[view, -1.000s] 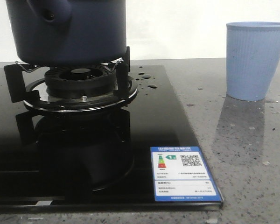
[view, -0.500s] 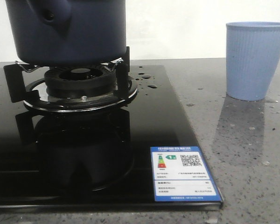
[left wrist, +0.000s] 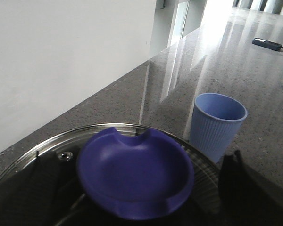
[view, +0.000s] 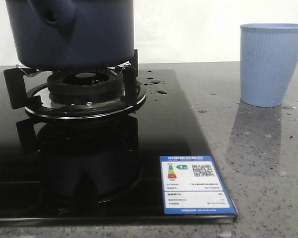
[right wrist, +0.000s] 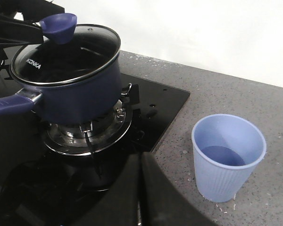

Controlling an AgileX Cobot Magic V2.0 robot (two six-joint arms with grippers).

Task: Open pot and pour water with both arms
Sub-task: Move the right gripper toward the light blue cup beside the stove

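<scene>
The dark navy pot stands on the gas burner; it also shows in the right wrist view. Its glass lid is on, with a blue knob. My left gripper is open, a finger on each side of the knob with small gaps. It shows as dark fingers at the knob in the right wrist view. My right gripper is shut and empty, over the cooktop's edge between pot and cup. The light blue ribbed cup stands upright on the counter with some water in it.
The black glass cooktop carries a blue label at its front right corner and water drops beside the burner. The pot's long handle sticks out sideways. Grey speckled counter lies around the cup. A white wall stands behind.
</scene>
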